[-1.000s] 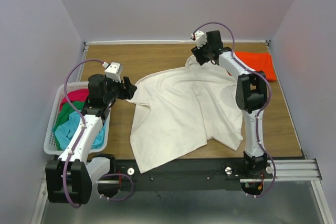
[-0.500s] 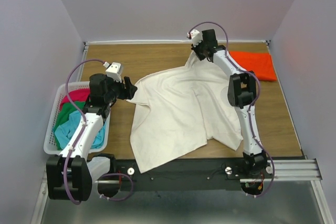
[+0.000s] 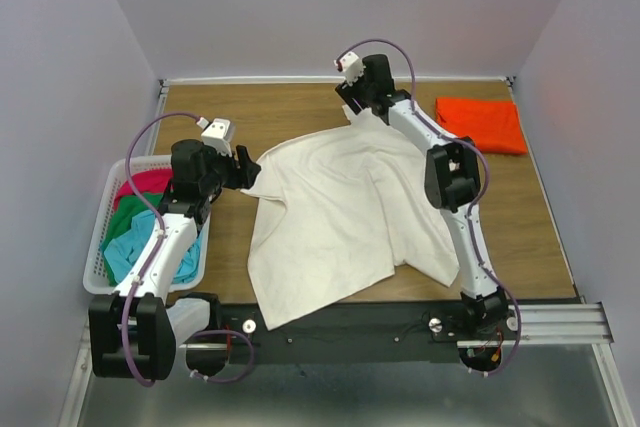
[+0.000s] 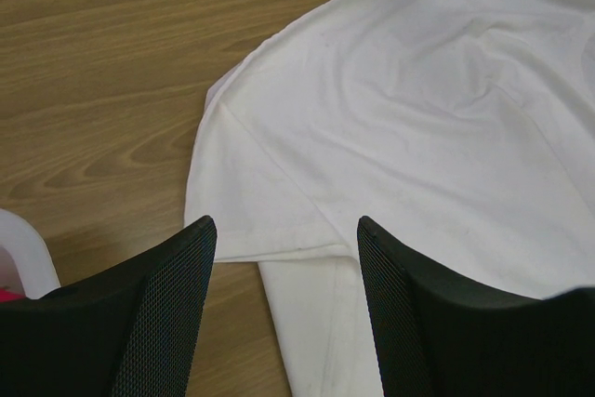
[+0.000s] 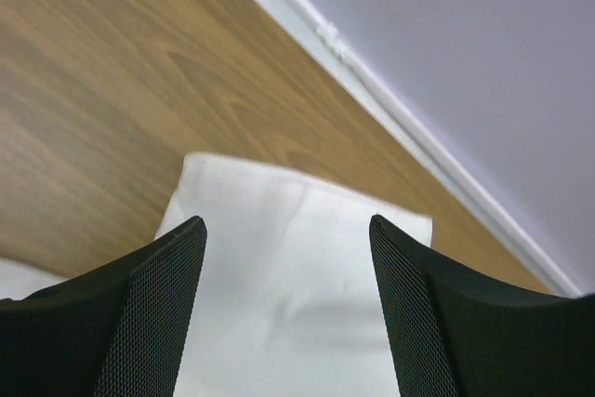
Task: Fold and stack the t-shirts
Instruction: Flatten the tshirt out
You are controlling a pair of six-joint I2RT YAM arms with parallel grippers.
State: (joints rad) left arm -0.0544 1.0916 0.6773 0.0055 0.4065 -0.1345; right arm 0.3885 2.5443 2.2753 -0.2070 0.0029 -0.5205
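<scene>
Top external shows the wooden table (image 3: 290,107) mostly covered by the cream shirt (image 3: 340,207), spread open and not yet folded. Its near hem spills over the table's near edge, and its far sleeve reaches close to the far edge. Over the last second the right arm has swung left along the far side, away from the folded orange shirt (image 3: 482,124) in the far right corner. The left arm has not moved. I read this as the sleeve just laid out, with folding still ahead.

The basket (image 3: 96,257) at the left edge holds crimson (image 3: 140,185), green (image 3: 130,217) and light blue (image 3: 125,252) shirts.

Bare wood lies far left and along the right side, so there is room to fold inward.

The left gripper (image 4: 285,230) hangs spread over the left sleeve, pinching nothing. The right gripper (image 5: 286,230) is likewise spread above the far sleeve.
</scene>
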